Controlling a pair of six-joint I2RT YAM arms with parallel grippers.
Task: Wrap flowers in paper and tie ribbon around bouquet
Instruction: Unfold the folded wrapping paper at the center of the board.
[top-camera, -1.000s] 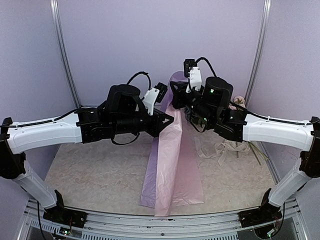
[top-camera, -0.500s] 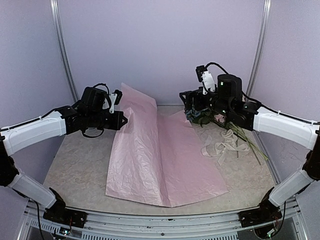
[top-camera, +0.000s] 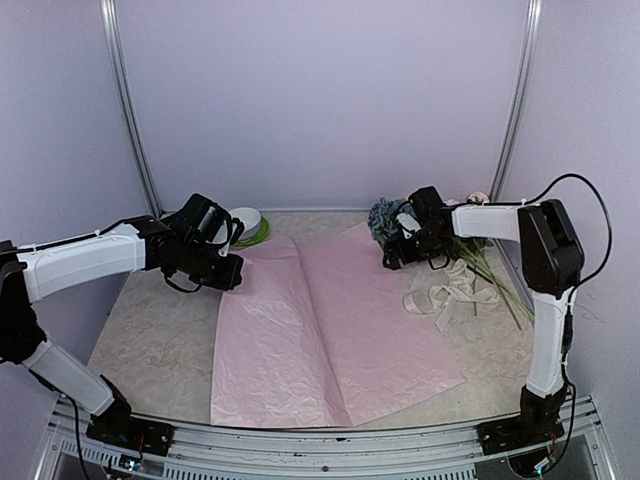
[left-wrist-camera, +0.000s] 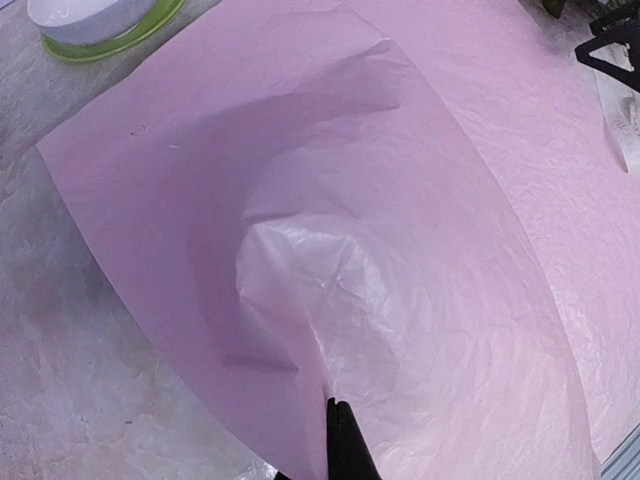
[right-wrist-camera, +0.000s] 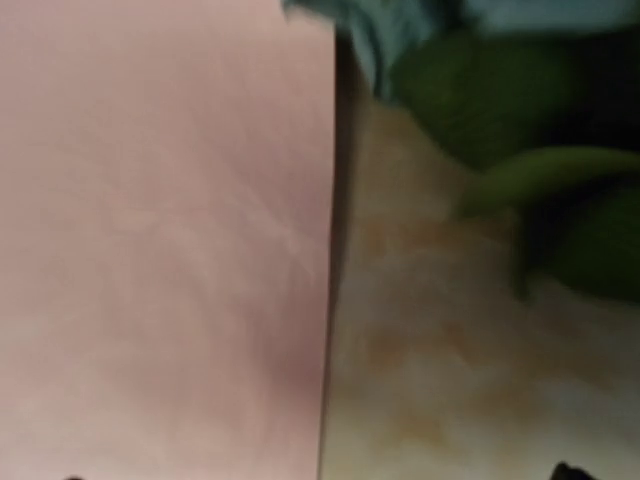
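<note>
Left wrist view: left tool (left-wrist-camera: 340, 448) clenched on paper (left-wrist-camera: 420, 200); overhead, right tool (top-camera: 392, 258) released beside flowers (top-camera: 383, 215)

Top view from behind, looking down, both wrist views close over the shared paper (top-camera: 330, 320), right nearest

- Our left arm (top-camera: 85, 262) stretches out low and nearly level; the left gripper (top-camera: 236, 272) is clamped tight on the paper (top-camera: 330, 320) edge at its fingertips.
- Our right arm (top-camera: 548, 250) stands elbow-high, forearm level; the right gripper (top-camera: 392, 258) tips downward, jaws spread wide.
</note>
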